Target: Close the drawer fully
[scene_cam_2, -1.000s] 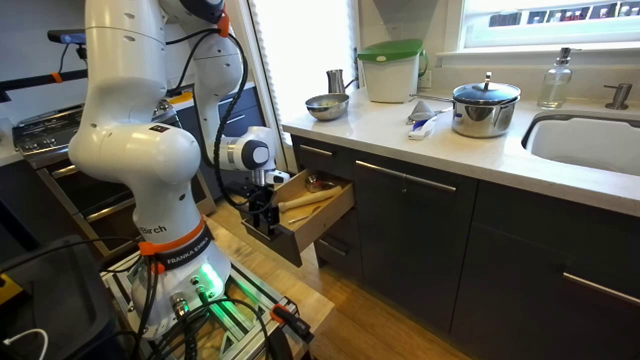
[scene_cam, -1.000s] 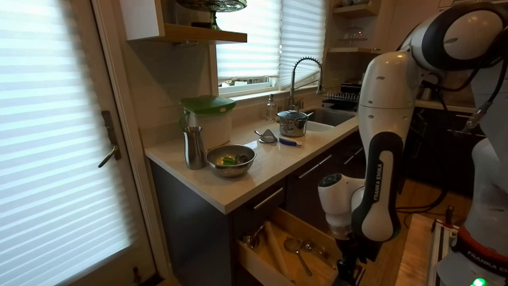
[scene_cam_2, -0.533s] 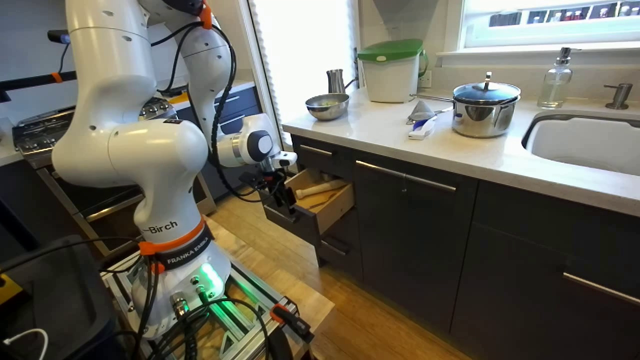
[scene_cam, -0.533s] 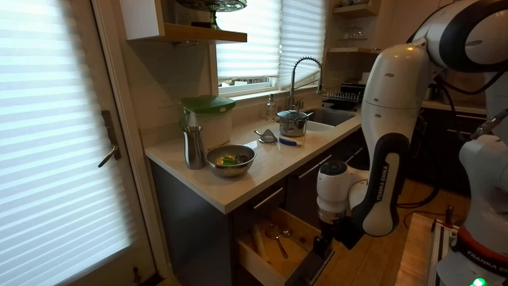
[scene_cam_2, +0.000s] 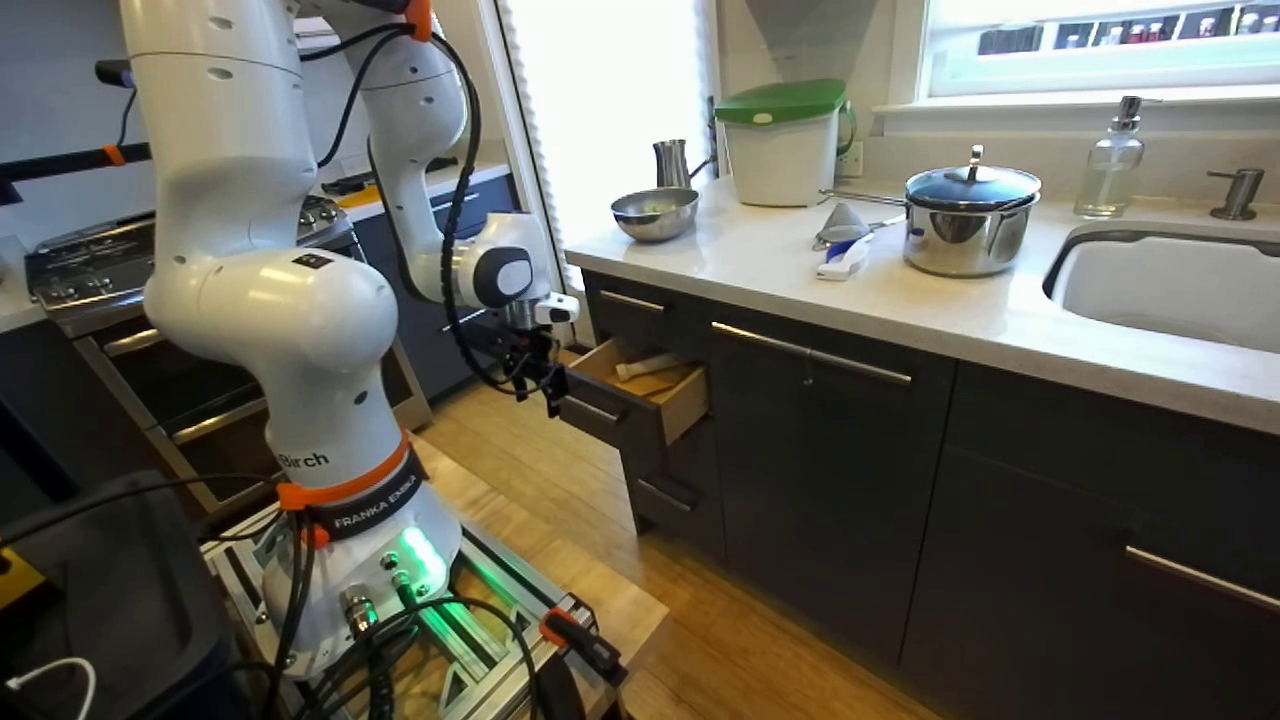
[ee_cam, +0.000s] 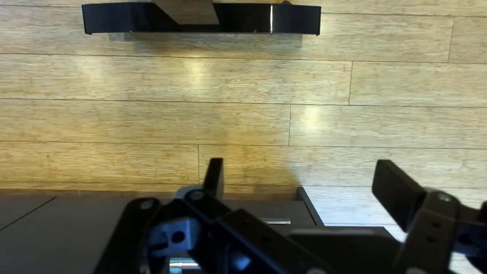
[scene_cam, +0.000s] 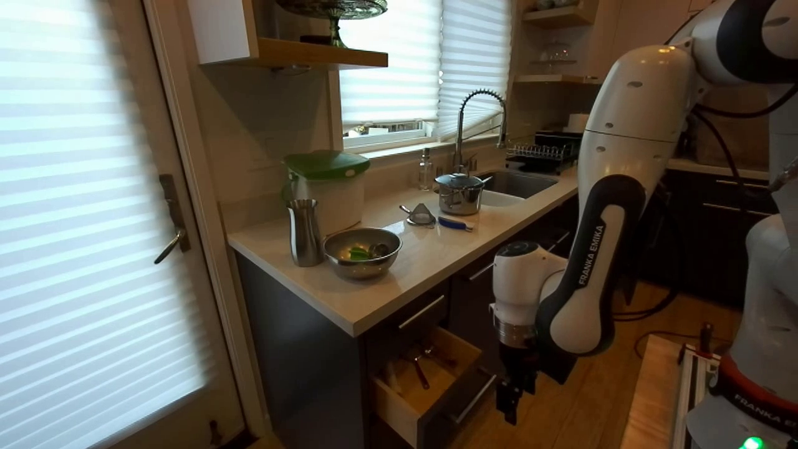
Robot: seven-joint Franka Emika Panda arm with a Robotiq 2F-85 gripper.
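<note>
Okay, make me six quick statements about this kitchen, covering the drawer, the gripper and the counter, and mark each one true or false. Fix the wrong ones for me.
1. The drawer stands partly open. True.
2. The jaws are clamped together. False: the gripper is open, with a wide gap showing in the wrist view.
3. A lidded saucepan stands on the counter, beside the sink. True.
4. The drawer is empty. False: a pale wooden tool lies in it.
5. A metal bowl rests on the counter. True.
6. The drawer is the topmost in its stack. False: another drawer front sits above it.
</note>
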